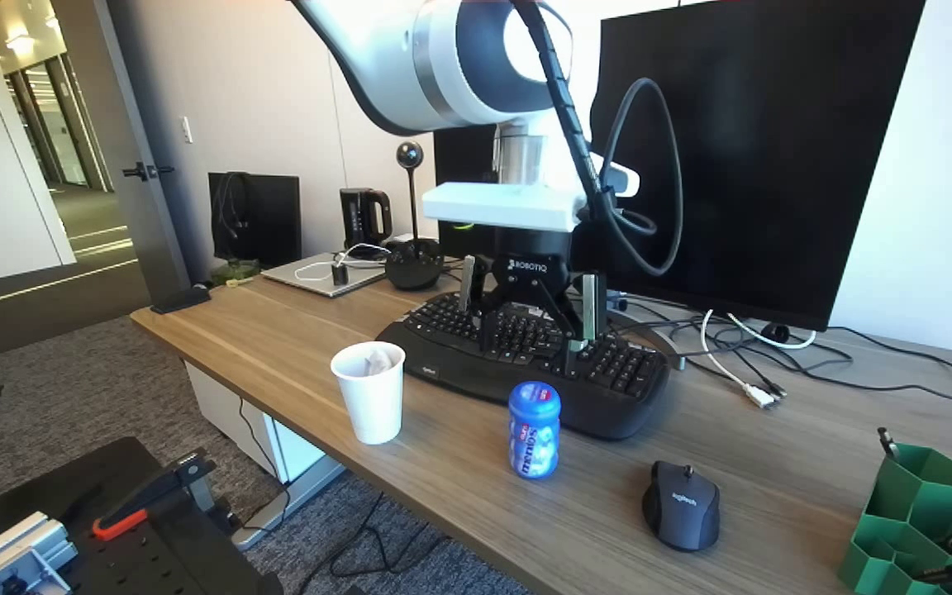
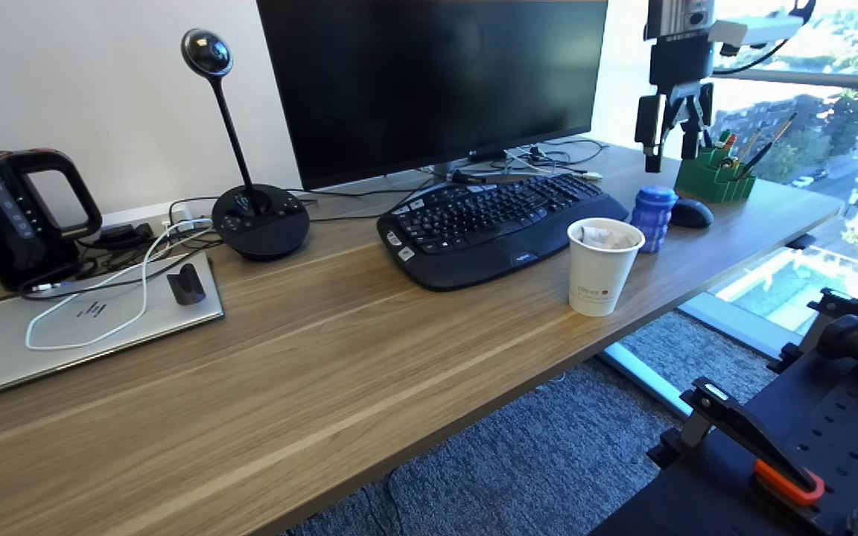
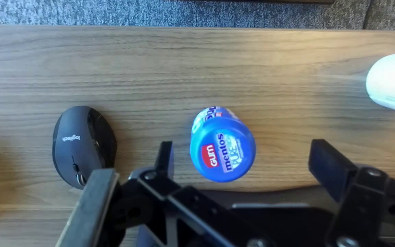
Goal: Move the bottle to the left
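Note:
The bottle [image 1: 535, 430] is a small blue cylinder with a blue cap and a mentos gum label, upright on the wooden desk between the keyboard and the front edge. In an exterior view the cup's rim covers a little of the bottle [image 2: 652, 217]. My gripper [image 1: 527, 351] hangs above the keyboard, behind and higher than the bottle, with its jaws spread wide. From the wrist, the bottle's cap [image 3: 222, 149] shows between the two fingers of the gripper [image 3: 243, 142], closer to the left one. Nothing is held, and neither finger touches the bottle.
A white paper cup [image 1: 371, 397] stands near the desk's front edge, beside the bottle. On the bottle's other side lies a mouse [image 1: 683, 506], with a green pen holder [image 2: 712, 177] beyond it. The black keyboard [image 2: 503, 223] and a large monitor [image 1: 740, 165] are behind.

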